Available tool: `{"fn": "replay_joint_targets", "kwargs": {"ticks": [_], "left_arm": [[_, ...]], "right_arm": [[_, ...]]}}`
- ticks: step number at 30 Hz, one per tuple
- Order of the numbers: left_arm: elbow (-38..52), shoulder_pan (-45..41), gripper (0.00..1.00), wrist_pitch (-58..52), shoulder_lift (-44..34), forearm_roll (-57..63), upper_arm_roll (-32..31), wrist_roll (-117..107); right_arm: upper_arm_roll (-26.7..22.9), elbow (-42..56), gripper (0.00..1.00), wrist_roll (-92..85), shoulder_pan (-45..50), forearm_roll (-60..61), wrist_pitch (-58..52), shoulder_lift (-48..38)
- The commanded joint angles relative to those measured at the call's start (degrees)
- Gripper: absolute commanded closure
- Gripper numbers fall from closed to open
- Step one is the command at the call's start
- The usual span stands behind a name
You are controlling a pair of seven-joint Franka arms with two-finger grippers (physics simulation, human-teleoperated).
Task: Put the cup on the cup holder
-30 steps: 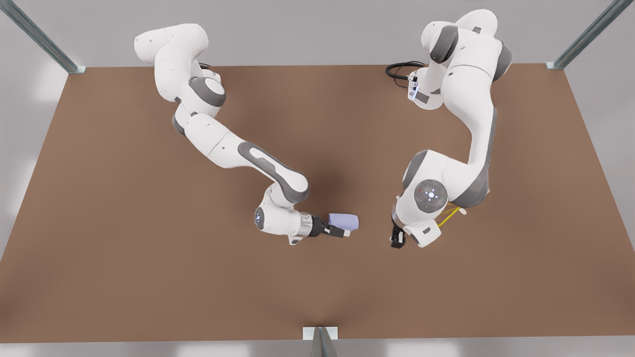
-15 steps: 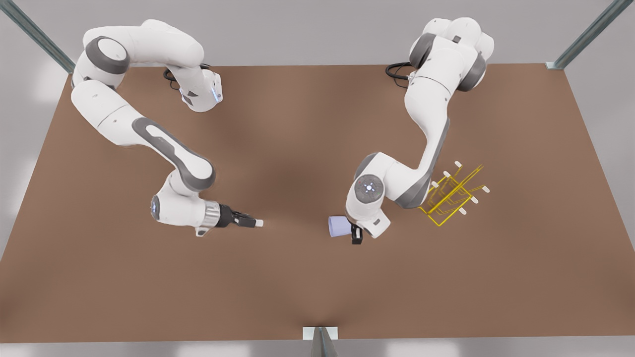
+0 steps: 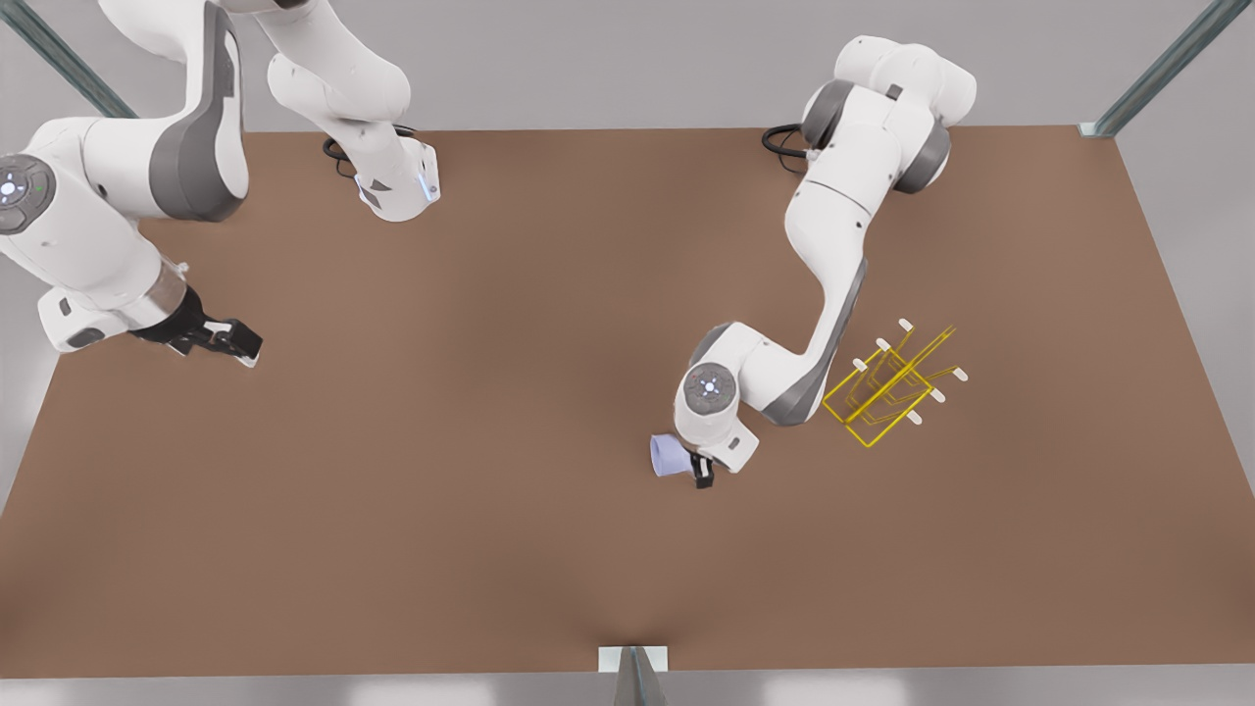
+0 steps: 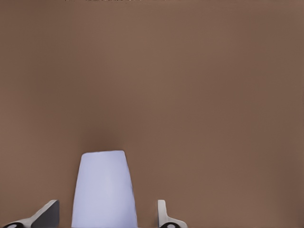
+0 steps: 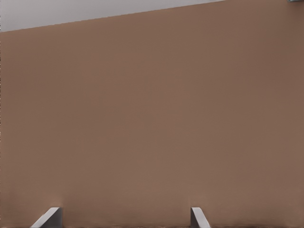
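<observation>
The lavender-blue cup (image 3: pixel 667 456) lies on its side on the brown table, a little right of centre in the front view. My left gripper (image 3: pixel 698 469) hangs over it on the arm at the front view's right. In the left wrist view the cup (image 4: pixel 104 190) sits between the two fingers with a small gap on each side, so the left gripper (image 4: pixel 107 214) is open around it. The yellow wire cup holder (image 3: pixel 887 387) stands to the cup's right, behind that arm's elbow. My right gripper (image 3: pixel 230 345) is open and empty at the far left.
The brown table (image 3: pixel 490 549) is bare around the cup and toward the front edge. A black cable (image 3: pixel 779 142) loops by the arm base at the back right. Metal frame posts stand at the table's corners and at the front middle (image 3: pixel 634 672).
The right arm has swung far back to the front view's left with its gripper empty. The left gripper has settled slightly lower around the cup, which has barely shifted.
</observation>
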Motion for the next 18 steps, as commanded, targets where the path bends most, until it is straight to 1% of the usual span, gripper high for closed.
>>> {"fn": "replay_joint_targets", "kwargs": {"ticks": [1,3,5,10,13,18], "left_arm": [[0.0,0.4,0.00,1.7,0.0,0.0,0.0,-12.1],[0.4,0.3,0.00,2.0,0.5,-0.1,0.0,-12.8],[0.2,-0.1,0.00,3.8,0.7,0.1,0.0,-12.0],[-1.0,-2.1,0.00,4.9,1.5,2.9,0.1,-11.2],[-1.7,-3.0,0.00,5.0,2.5,3.8,0.1,-11.2],[-1.4,-2.0,0.00,5.0,3.4,3.7,0.2,-10.8]], "right_arm": [[-0.4,0.4,0.00,-15.2,0.1,2.6,-7.7,0.9],[-0.1,3.1,0.00,-15.1,0.9,3.6,-8.1,3.7],[2.4,3.1,0.00,-14.7,0.9,3.3,-7.6,3.4],[2.8,3.1,0.00,-14.5,0.9,3.4,-7.5,3.6],[2.7,3.0,0.00,-14.3,0.8,3.2,-5.1,4.6],[2.7,3.0,0.00,-14.2,0.8,3.2,-4.9,4.8]]}}
